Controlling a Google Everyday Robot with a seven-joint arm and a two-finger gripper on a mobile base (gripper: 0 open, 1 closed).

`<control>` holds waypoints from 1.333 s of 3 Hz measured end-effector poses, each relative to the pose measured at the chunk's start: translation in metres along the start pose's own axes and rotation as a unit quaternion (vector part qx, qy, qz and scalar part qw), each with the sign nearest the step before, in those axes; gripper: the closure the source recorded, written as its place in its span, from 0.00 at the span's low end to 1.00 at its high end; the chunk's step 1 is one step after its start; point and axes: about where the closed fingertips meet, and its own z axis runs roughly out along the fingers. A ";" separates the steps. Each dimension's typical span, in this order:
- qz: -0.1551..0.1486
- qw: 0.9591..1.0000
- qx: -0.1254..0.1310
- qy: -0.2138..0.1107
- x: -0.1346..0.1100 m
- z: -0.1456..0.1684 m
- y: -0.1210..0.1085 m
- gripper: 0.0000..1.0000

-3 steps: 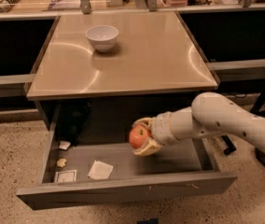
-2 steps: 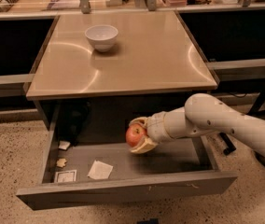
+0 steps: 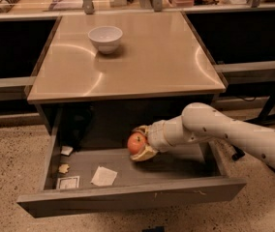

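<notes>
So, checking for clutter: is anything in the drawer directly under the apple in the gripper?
Nothing visible. The gripper holds the apple over bare drawer floor; the paper packets lie apart, toward the picture's left.

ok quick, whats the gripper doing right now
gripper: closed on the apple, held just above the floor of the open drawer

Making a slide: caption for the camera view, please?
End effector grips a red apple inside the open drawer under a table bearing a white bowl.

White bowl [image 3: 105, 36] on tabletop [image 3: 152, 66] — paper scraps [image 3: 103, 176] on drawer [image 3: 128, 198] floor, left of claw [image 3: 138, 145].
</notes>
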 end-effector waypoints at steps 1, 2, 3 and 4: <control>0.000 1.000 -0.008 0.003 0.010 0.016 -0.001 1.00; 0.000 1.000 -0.009 0.003 0.010 0.016 -0.001 0.81; 0.000 1.000 -0.009 0.003 0.010 0.016 -0.001 0.58; 0.000 1.000 -0.009 0.003 0.010 0.016 0.000 0.35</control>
